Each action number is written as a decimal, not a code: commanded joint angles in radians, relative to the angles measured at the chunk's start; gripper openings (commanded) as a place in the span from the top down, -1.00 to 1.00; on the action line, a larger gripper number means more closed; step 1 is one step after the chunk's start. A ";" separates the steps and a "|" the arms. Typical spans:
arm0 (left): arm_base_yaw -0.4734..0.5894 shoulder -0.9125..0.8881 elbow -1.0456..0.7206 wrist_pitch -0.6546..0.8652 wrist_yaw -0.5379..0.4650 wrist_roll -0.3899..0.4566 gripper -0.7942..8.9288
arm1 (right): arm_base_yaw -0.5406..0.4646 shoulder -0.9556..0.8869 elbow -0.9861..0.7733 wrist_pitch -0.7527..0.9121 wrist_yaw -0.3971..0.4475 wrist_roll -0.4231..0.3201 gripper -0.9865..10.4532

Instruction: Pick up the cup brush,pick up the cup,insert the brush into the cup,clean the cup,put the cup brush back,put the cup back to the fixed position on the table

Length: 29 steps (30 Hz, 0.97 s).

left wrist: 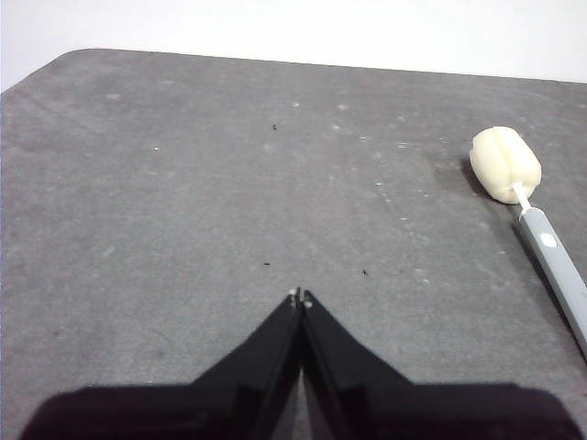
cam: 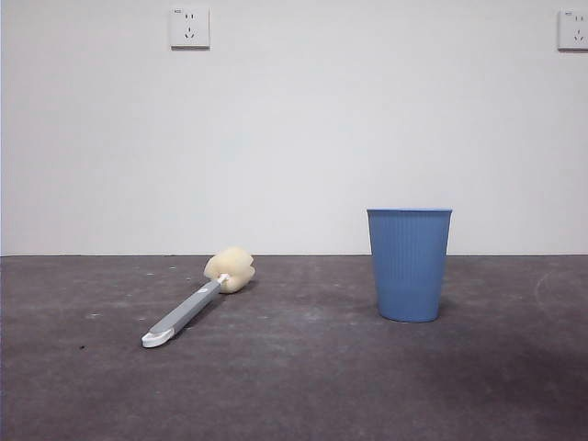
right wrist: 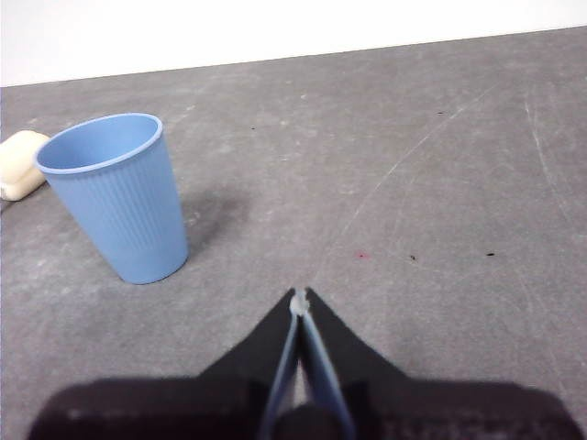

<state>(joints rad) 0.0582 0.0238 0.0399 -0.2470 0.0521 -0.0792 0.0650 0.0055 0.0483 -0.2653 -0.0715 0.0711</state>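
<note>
The left hand (left wrist: 300,298) and the right hand (right wrist: 300,298) both hang clenched and empty above the bench (cam: 303,386), neither touching anything. The cup brush (cam: 197,303) lies flat nearer the left hand, handle free to pinch. Well apart, the cup (cam: 409,265) stands upright nearer the right hand, mouth up, ready for the sponge.

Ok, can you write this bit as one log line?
cup brush lying on table | cup upright, untouched | left gripper shut, empty | right gripper shut, empty
</note>
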 commanded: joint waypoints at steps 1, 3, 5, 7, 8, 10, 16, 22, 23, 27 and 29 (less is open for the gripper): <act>0.003 -0.002 -0.012 -0.003 0.003 -0.003 0.84 | -0.001 0.001 -0.013 0.005 0.000 0.010 0.83; 0.003 -0.002 -0.012 -0.003 0.003 -0.003 0.84 | -0.001 0.001 -0.013 0.005 0.000 0.010 0.83; 0.003 -0.002 -0.012 -0.003 0.003 -0.004 0.84 | -0.001 0.001 -0.013 0.005 0.000 0.010 0.83; 0.003 -0.002 -0.012 -0.003 0.003 -0.003 0.84 | -0.001 0.001 -0.013 0.005 0.000 0.010 0.83; 0.003 -0.002 -0.012 -0.002 0.003 -0.003 0.84 | -0.001 0.001 -0.013 0.005 0.000 0.010 0.83; 0.003 -0.002 -0.012 -0.003 0.002 -0.004 0.84 | -0.001 0.001 -0.013 0.005 0.000 0.010 0.83; 0.003 -0.002 -0.012 -0.003 0.002 -0.003 0.84 | -0.001 0.001 -0.013 0.005 0.000 0.010 0.83; 0.003 -0.002 -0.012 -0.003 0.003 -0.003 0.84 | -0.001 0.001 -0.013 0.005 0.000 0.010 0.83; 0.003 -0.002 -0.012 -0.003 0.002 -0.003 0.84 | -0.001 0.001 -0.013 0.005 0.000 0.010 0.83; 0.003 -0.002 -0.012 -0.003 0.003 -0.003 0.84 | -0.001 0.001 -0.013 0.005 0.000 0.010 0.83; 0.003 -0.002 -0.012 -0.003 0.003 -0.003 0.84 | -0.001 0.001 -0.013 0.005 0.000 0.010 0.83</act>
<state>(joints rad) 0.0582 0.0238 0.0399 -0.2470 0.0521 -0.0792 0.0650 0.0063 0.0483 -0.2653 -0.0711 0.0711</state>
